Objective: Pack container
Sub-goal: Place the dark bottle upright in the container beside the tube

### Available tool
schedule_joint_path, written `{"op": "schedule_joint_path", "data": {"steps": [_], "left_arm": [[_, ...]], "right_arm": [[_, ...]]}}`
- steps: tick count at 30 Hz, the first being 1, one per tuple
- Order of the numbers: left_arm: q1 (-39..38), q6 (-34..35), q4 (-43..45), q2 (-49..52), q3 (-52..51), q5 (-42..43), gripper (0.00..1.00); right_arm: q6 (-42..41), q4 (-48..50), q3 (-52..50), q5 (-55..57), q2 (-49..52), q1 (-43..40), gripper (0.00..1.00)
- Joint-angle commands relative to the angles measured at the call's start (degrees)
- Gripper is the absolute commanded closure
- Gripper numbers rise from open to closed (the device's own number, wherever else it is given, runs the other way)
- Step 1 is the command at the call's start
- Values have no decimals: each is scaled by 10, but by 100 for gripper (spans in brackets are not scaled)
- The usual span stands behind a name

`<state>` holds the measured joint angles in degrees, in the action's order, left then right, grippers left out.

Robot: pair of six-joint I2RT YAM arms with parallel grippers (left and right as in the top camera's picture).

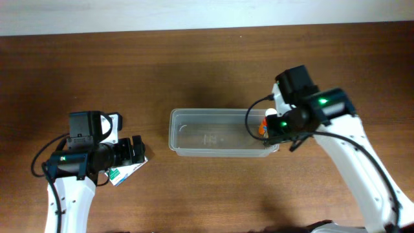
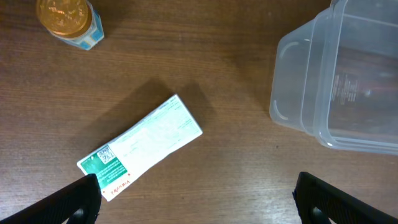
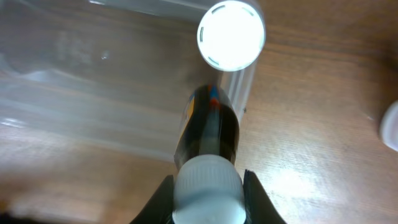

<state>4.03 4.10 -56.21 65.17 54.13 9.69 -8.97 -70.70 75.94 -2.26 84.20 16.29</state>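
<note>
The clear plastic container [image 1: 194,133] lies in the middle of the table; it also shows in the left wrist view [image 2: 348,81] and the right wrist view [image 3: 93,93]. My right gripper [image 3: 208,193] is shut on a dark bottle with a white cap [image 3: 208,134] and holds it over the container's right end [image 1: 264,127]. A second white-capped bottle [image 3: 231,35] stands just beyond it. My left gripper [image 2: 196,199] is open and empty above the table, left of the container. A white and green box [image 2: 140,146] lies flat in front of it.
A small bottle with a gold cap [image 2: 67,18] stands at the far left of the left wrist view. A white object [image 3: 390,127] shows at the right edge of the right wrist view. The box also shows by my left gripper overhead [image 1: 124,172].
</note>
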Motion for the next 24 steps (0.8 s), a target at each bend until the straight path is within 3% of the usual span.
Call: {"op": "schedule_joint_path", "data": {"steps": [1, 8, 15, 20, 24], "left_arm": [[-2, -5, 0, 1, 11, 6, 1], [-2, -5, 2, 1, 11, 6, 1], [-2, -5, 2, 1, 11, 6, 1], [-2, -5, 2, 1, 11, 6, 1], [-2, -5, 2, 2, 11, 6, 1]], "right_arm": [[5, 43, -51, 8, 19, 4, 90], [12, 102, -85, 12, 73, 4, 89], [12, 101, -83, 12, 72, 7, 64], [12, 76, -45, 15, 47, 19, 61], [9, 30, 43, 24, 19, 18, 58]]}}
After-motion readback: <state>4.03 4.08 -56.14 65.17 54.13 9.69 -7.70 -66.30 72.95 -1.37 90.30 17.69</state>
